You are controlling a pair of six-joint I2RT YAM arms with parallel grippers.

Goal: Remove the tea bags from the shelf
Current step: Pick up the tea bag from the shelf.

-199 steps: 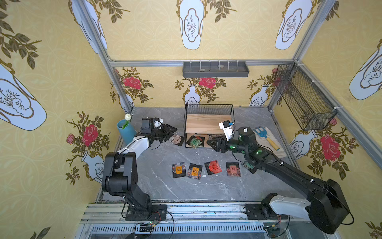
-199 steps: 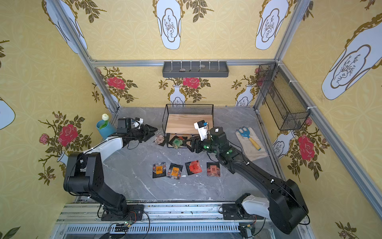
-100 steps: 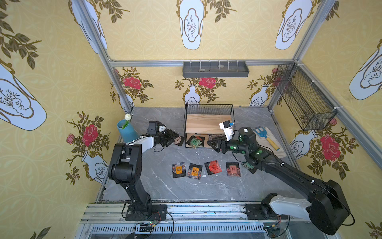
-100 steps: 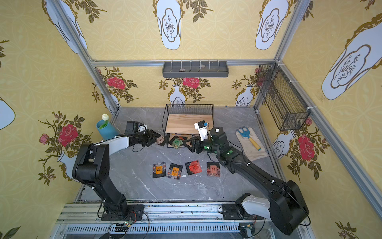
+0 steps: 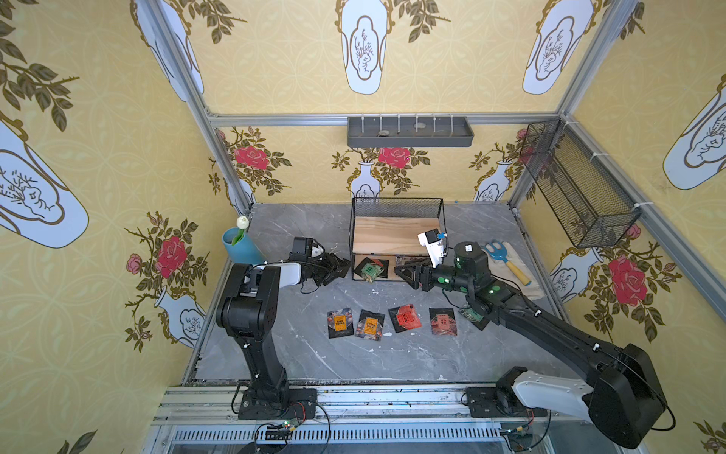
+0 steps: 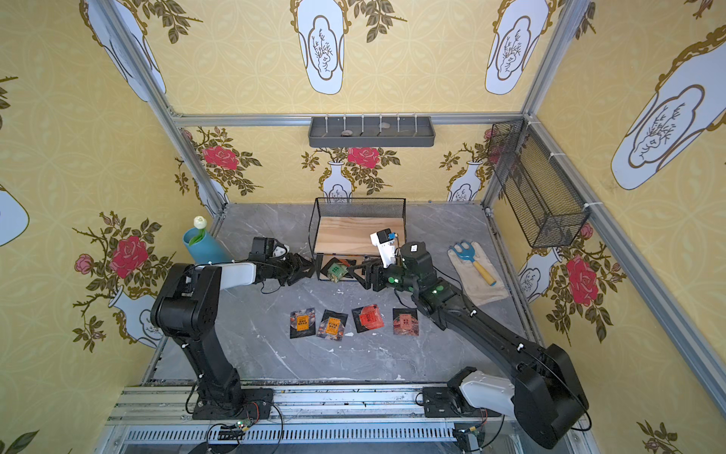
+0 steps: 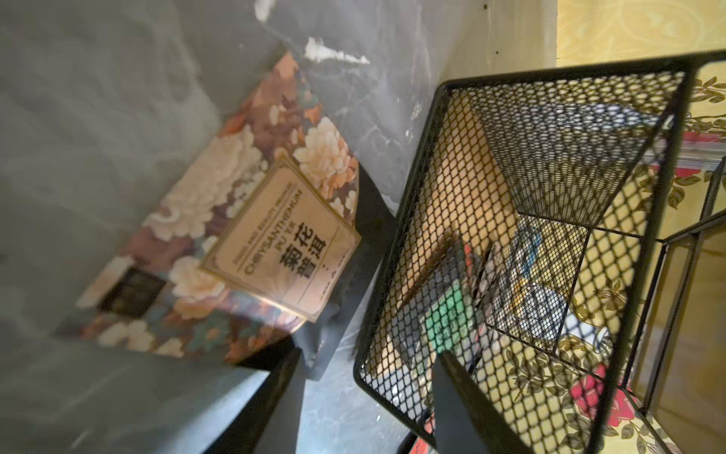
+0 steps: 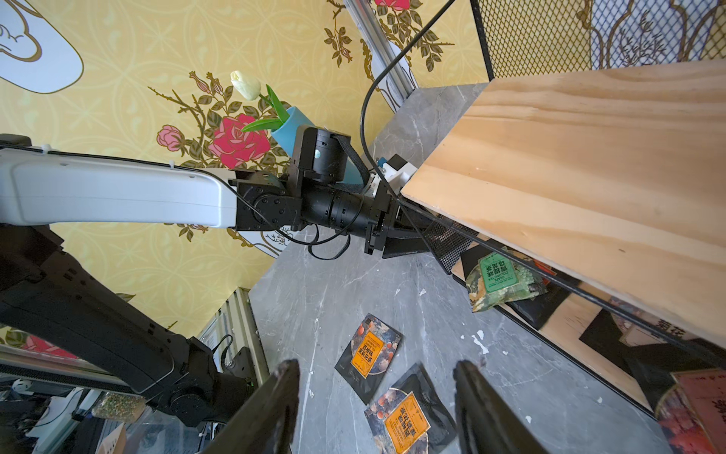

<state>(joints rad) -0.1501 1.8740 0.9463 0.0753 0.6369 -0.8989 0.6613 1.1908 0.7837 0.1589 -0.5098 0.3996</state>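
The shelf stands at the back of the counter. 4 tea bags lie in a row before it; a green tea bag and more rest on its lower board. The left jaws gape empty beside the shelf's side, near a beige tea bag. The right jaws, likewise parted and empty, face the lower tier.

four tea bags lie in a row on the table before the shelf, more on its lower board.
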